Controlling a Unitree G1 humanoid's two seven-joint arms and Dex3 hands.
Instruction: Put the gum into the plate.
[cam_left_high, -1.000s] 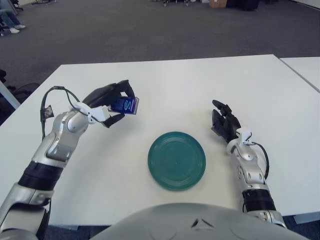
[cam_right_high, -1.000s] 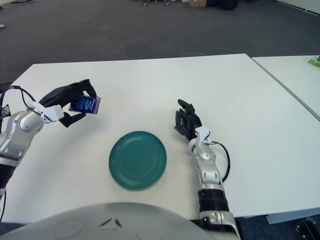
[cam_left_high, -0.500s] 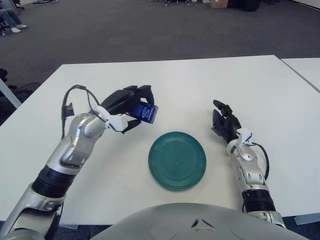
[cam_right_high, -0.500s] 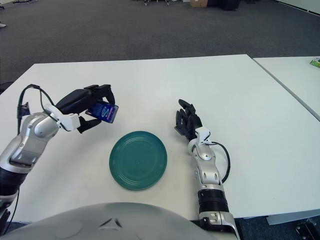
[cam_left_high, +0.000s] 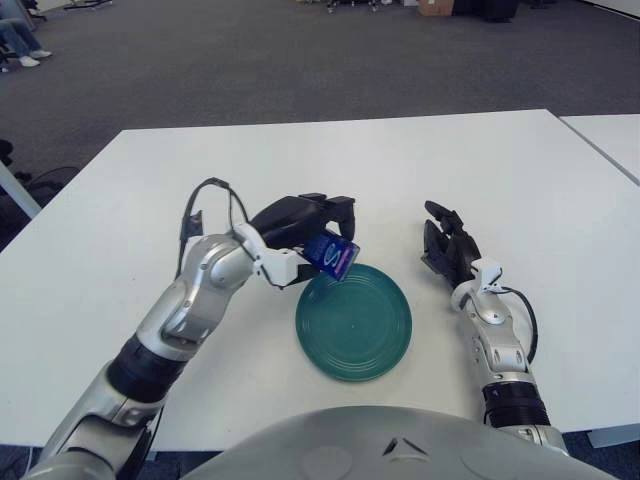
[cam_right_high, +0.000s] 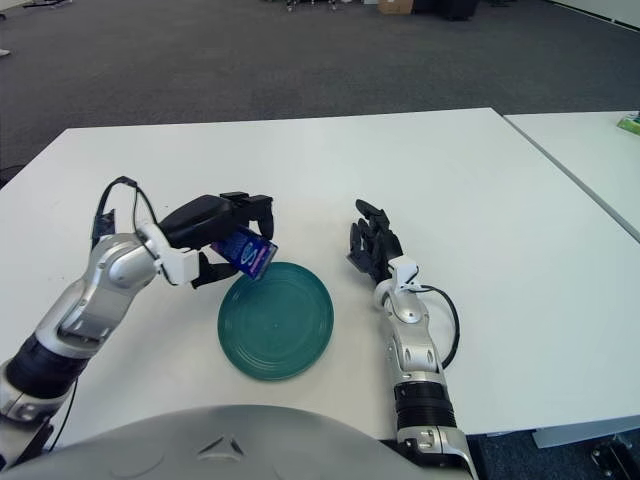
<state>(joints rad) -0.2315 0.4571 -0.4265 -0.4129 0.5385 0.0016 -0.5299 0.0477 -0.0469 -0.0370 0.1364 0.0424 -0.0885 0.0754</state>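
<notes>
Even overhead light is washing the white table (cam_left_high: 500, 170) bright (near glare), hands are casting only faint soft shadows; nothing is blurring.

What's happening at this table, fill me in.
The robot's left hand grips a small blue pack of gum in its fingers and holds it at the upper-left rim of the green plate, which sits on the white table. The gum has not been released yet. The right hand shows to the right of the plate, fingers spread and holding nothing.
</notes>
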